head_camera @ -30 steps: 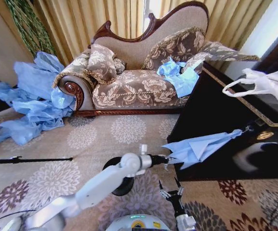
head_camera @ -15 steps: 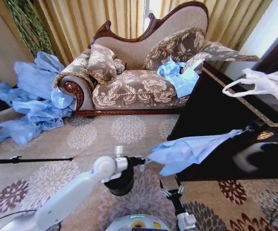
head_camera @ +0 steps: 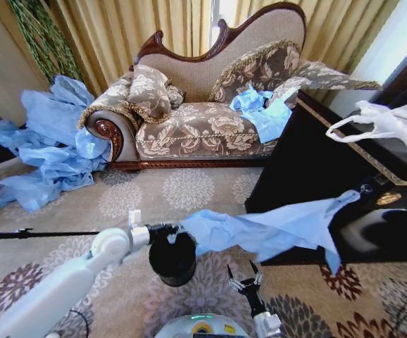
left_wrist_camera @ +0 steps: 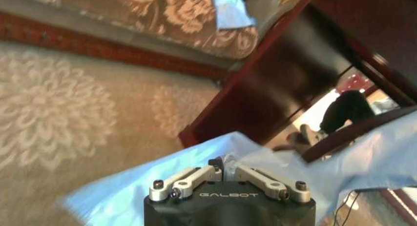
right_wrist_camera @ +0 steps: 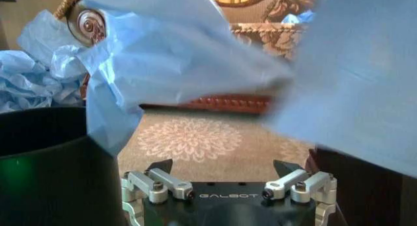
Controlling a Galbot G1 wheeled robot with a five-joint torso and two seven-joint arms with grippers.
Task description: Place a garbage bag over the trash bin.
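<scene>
Fingers of the left gripper (left_wrist_camera: 223, 168) pressed together on one end of the thin, light-blue, wrinkled plastic garbage bag (head_camera: 274, 229), just above the rim of the small black round trash bin (head_camera: 172, 259). In the head view, left gripper (head_camera: 167, 233) at the end of the white left arm (head_camera: 55, 289), reaching in from the lower left. Bag stretched out in the air from that pinch toward the right, its far end ending against the front edge of the dark wooden cabinet (head_camera: 309, 176), with one loose flap hanging down near that end. Bag held above the bin's mouth and beside it, not over the rim. Bin upright on the patterned floral carpet (head_camera: 182, 190).

Fingers of the right gripper (right_wrist_camera: 227, 167) spread apart and holding nothing, pointing up beneath the hanging bag (right_wrist_camera: 195, 60), with the black bin wall (right_wrist_camera: 52, 167) close on one side. In the head view, right gripper (head_camera: 244, 273) low and centre, just beside the bin.

Behind, an ornate brown floral sofa (head_camera: 203, 120) with cushions and a small bundle of blue plastic (head_camera: 263, 109) on the seat. Large heap of blue bags (head_camera: 45, 144) on the floor at the sofa's left end. White plastic bag with loop handles (head_camera: 390, 123) on the cabinet's top surface at right.
</scene>
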